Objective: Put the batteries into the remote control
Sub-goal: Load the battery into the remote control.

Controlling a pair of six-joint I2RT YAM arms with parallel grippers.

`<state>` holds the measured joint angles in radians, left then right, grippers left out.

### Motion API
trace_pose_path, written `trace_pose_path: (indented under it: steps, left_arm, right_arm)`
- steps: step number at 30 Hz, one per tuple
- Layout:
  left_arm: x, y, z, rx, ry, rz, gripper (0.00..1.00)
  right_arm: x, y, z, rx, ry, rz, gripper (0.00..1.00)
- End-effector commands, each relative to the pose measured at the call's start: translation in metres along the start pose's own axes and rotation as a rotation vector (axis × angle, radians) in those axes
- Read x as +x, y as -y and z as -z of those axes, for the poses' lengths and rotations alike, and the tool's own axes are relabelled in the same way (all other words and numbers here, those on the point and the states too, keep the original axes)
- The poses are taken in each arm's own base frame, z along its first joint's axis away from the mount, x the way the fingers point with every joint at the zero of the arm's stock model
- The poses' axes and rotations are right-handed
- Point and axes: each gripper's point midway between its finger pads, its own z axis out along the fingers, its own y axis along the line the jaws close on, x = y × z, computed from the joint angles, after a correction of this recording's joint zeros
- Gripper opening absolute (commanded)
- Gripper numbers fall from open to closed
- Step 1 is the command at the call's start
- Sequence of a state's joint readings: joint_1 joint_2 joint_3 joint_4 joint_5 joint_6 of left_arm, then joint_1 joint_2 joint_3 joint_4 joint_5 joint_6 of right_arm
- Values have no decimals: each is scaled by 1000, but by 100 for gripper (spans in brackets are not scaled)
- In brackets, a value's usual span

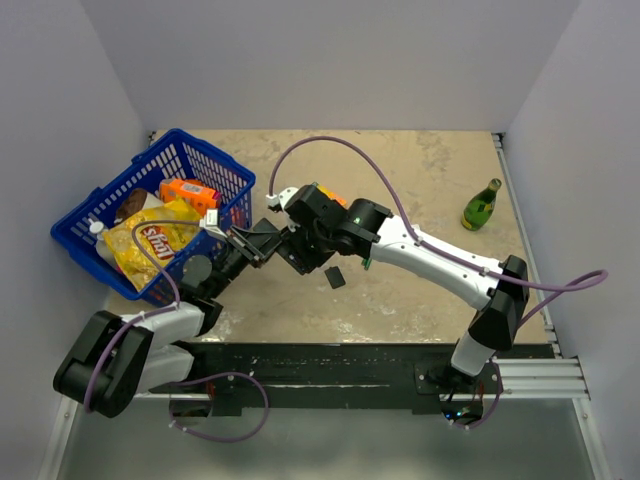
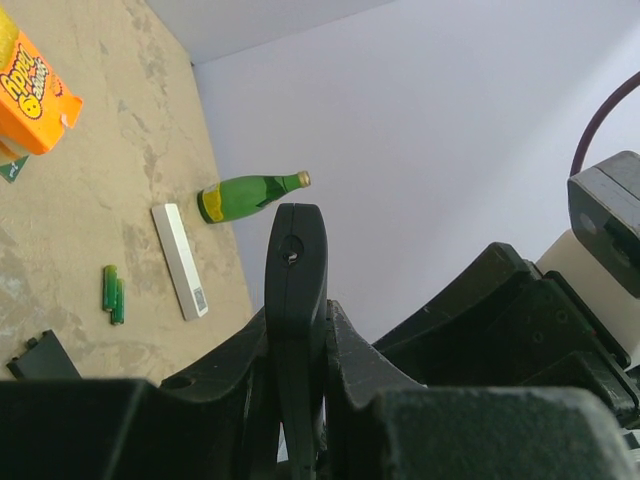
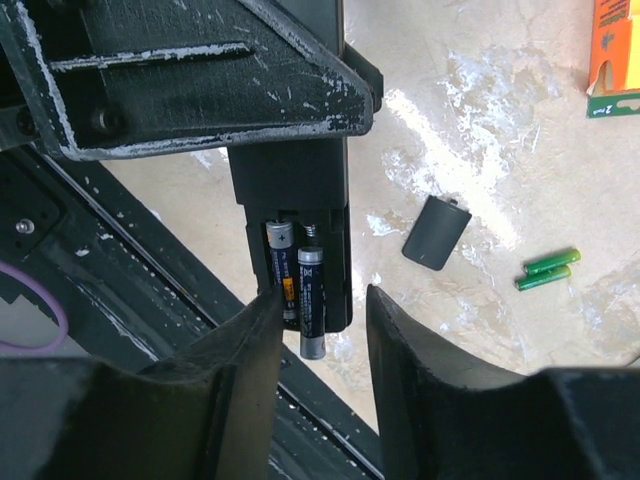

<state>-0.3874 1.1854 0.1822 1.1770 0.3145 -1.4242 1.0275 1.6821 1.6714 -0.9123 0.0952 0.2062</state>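
Observation:
My left gripper (image 2: 295,335) is shut on the black remote control (image 2: 295,255), holding it edge-on above the table. In the right wrist view the remote control (image 3: 290,180) shows its open compartment with two dark blue batteries (image 3: 297,280). One lies seated; the other (image 3: 311,310) pokes out past the remote's end. My right gripper (image 3: 322,300) stands open just below that end, its fingers apart on either side of the protruding battery. Two green batteries (image 3: 548,269) lie side by side on the table beside the small black cover (image 3: 436,232). Both grippers meet mid-table (image 1: 280,245).
A blue basket (image 1: 110,190) with snack packs stands at the left. A green bottle (image 1: 481,205) lies at the right. A white bar (image 2: 180,262) and an orange box (image 2: 30,90) rest on the table. The cover (image 1: 335,277) lies below the grippers.

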Motion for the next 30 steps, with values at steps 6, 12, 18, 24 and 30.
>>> trace_pose_path:
  steps: [6,12,18,24,30]
  left_arm:
    - [0,21,2,99,2,25,0]
    - [1,24,3,115,-1,38,0]
    - [0,29,3,122,-2,34,0]
    - [-2,32,3,126,4,29,0]
    - [-2,37,3,132,2,23,0]
  right_arm:
    - [-41,1,46,-6,230,-51,60]
    - [-26,3,71,-54,336,-61,70]
    - [-2,1,78,-103,363,-71,72]
    - [8,0,68,-113,349,-75,70]
    - [8,4,56,-89,340,-67,70]
